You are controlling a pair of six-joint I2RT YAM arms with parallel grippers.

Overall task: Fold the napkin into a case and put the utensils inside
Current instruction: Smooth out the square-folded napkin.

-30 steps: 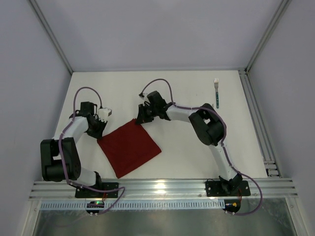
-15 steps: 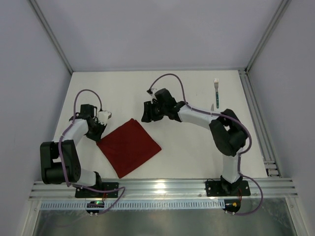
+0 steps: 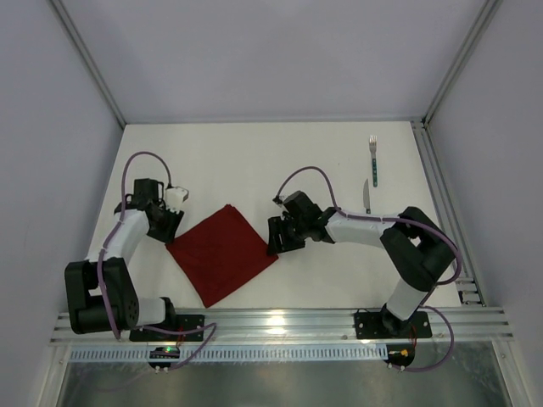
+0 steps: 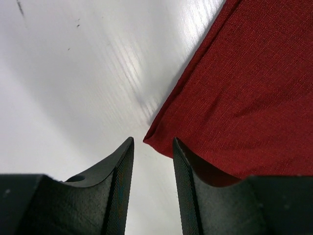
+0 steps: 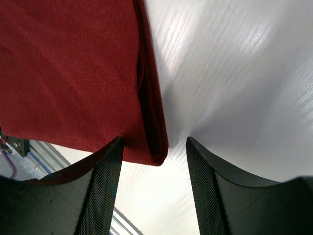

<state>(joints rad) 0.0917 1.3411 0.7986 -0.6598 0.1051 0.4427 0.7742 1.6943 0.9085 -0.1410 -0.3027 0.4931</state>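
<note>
The dark red napkin (image 3: 222,252) lies flat on the white table as a folded square turned like a diamond. My left gripper (image 3: 170,229) is open at its left corner (image 4: 149,138), which lies just ahead of the jaws, nothing held. My right gripper (image 3: 273,240) is open at the napkin's right corner (image 5: 156,152), whose layered edge sits between the jaws. The fork (image 3: 372,156) and the knife (image 3: 366,196), both with teal handles, lie at the far right of the table.
A metal rail (image 3: 271,325) runs along the near edge by the arm bases. Another rail (image 3: 445,216) runs down the right side. Grey walls enclose the table at the back and sides.
My right gripper has swung from the napkin's top corner down to its right corner. My left gripper has shifted slightly at the left corner. The napkin has stayed put.
</note>
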